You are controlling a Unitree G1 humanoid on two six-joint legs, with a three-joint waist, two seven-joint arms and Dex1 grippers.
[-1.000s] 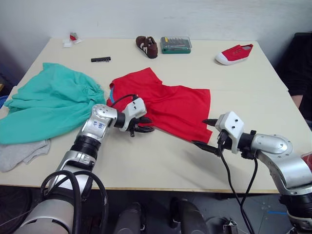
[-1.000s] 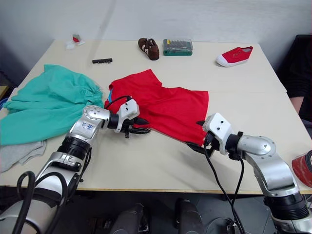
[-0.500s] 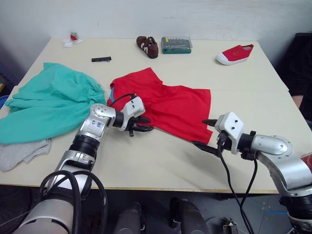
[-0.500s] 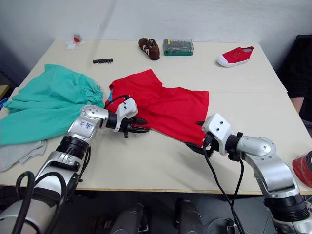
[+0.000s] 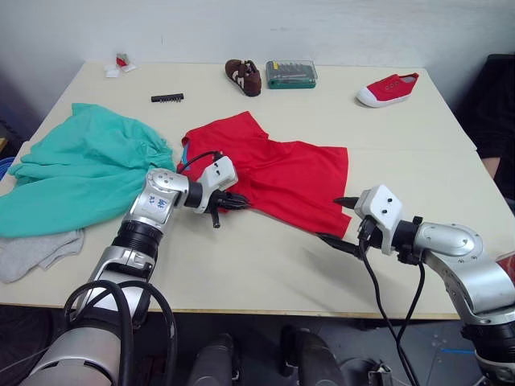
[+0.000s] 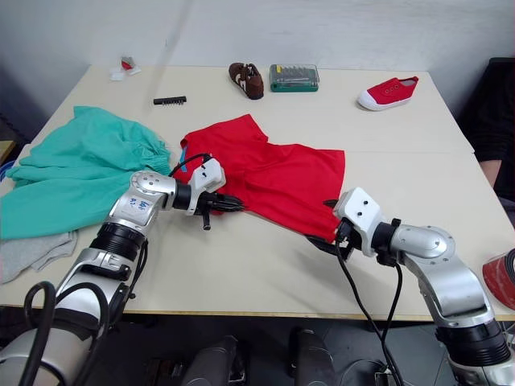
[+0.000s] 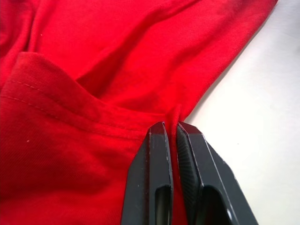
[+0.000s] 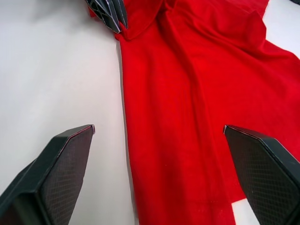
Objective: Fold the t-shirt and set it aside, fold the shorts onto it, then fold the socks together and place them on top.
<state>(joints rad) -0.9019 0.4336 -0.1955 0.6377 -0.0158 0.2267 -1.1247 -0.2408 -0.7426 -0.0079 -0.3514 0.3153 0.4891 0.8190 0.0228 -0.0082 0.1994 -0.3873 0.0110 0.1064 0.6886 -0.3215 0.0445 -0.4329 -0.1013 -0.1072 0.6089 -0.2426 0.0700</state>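
Note:
The red t-shirt (image 5: pixel 273 169) lies spread and rumpled in the middle of the table. My left gripper (image 5: pixel 233 203) is at its near left edge, and the left wrist view has the fingers (image 7: pixel 157 159) shut on a fold of the red cloth (image 7: pixel 93 70). My right gripper (image 5: pixel 330 219) is open at the shirt's near right corner, one finger on each side of the hem (image 8: pixel 178 140). The teal shorts (image 5: pixel 80 165) are heaped at the left. The grey socks (image 5: pixel 32 251) lie at the table's left front edge, partly under the shorts.
Along the far edge are a brown shoe (image 5: pixel 242 76), a green bit case (image 5: pixel 290 73), a red sneaker (image 5: pixel 387 88), a black bit strip (image 5: pixel 166 98) and a small white-and-red item (image 5: pixel 119 64). A person (image 5: pixel 497 121) sits at the right edge.
My left gripper's fingers have shut on the t-shirt's near left edge, after being spread open just in front of it. The right arm has not moved.

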